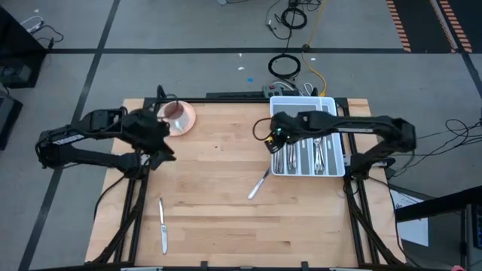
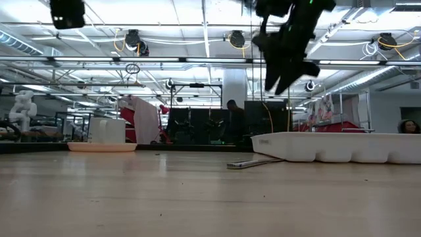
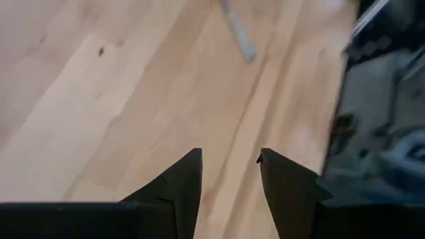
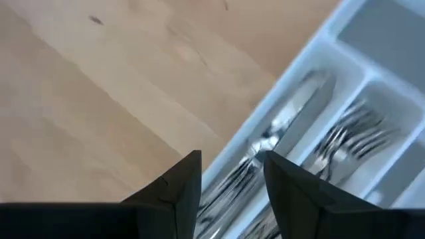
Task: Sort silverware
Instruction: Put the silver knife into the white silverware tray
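The right claw (image 1: 276, 140) hangs above the left edge of the white tray (image 1: 336, 170), well clear of the tabletop (image 1: 218, 196); its fingers (image 4: 179, 182) stand spread with nothing between them; in the right wrist view the tray's outermost slot lies straight beyond the fingertips, a knife (image 4: 292, 116) lying along it, and forks (image 4: 352, 136) fill the next slot over; more silverware (image 1: 316, 154) shows in the tray's slots from above, though the arm hides part of it.

A loose piece (image 1: 258, 184) lies on the bare wood just beside the tray's near left corner, slanted, below and a little to the left of the right claw in the high view; whether it is a spoon or a fork I cannot tell; the low view shows it flat on the wood (image 2: 253, 162) in front of the tray (image 2: 342, 146).

The left claw (image 1: 162, 154) is moving over the left part of the tabletop, near the pink plate with a mug on it; its fingers (image 3: 176, 186) are spread and hold nothing; a second knife (image 1: 163, 225) lies alone near the front left of the tabletop, well apart from that claw and far from the tray; the left wrist view catches a slim metal piece (image 3: 239, 30) beyond the fingertips, too blurred to name.
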You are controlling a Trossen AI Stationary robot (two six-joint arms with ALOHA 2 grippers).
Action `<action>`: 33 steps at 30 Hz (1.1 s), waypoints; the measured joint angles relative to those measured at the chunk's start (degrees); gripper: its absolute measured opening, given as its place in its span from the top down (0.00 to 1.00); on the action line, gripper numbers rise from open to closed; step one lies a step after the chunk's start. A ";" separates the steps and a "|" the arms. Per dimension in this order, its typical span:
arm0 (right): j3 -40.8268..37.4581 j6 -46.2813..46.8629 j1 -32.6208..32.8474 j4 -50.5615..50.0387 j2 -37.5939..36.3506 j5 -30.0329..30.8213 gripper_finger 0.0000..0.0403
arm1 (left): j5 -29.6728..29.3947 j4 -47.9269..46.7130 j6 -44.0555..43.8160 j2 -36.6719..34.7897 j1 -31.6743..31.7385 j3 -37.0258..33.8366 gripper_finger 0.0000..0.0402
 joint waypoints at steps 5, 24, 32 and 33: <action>0.98 -4.42 0.85 -0.73 -7.27 1.38 0.62 | -2.80 -5.76 0.25 1.80 -7.38 -0.84 0.61; 0.98 -24.30 0.82 -5.10 -14.96 3.70 0.62 | -11.30 7.90 -84.01 19.63 -31.02 -21.20 0.61; 0.98 -26.56 0.82 -5.51 -14.95 3.81 0.62 | -8.44 12.74 -103.37 28.84 -45.79 -21.20 0.61; 0.98 -26.57 0.82 -5.51 -14.95 3.81 0.62 | -8.73 12.92 -105.96 29.18 -47.62 -21.20 0.61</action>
